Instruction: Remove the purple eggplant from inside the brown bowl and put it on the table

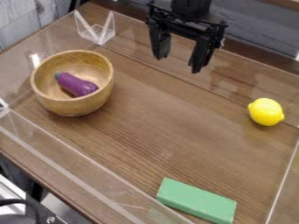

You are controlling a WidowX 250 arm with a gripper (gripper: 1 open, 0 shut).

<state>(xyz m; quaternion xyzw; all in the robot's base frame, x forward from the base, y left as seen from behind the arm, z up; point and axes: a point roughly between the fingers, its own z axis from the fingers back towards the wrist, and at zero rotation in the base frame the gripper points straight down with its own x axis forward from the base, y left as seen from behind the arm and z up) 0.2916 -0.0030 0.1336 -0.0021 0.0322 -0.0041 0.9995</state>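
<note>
A small glossy purple eggplant [77, 84] lies inside the round light-brown wooden bowl [73, 103], which stands at the left of the wood-grain table [176, 131]. My black gripper [177, 54] hangs above the far middle of the table, pointing down, well to the right of the bowl and clear of it. Its two fingers stand wide apart and open, with nothing between them.
A yellow lemon [267, 111] rests near the right edge. A green rectangular block [197, 200] lies at the front right. Clear acrylic walls [70, 175] border the table, and a clear folded piece [96, 29] stands at the back left.
</note>
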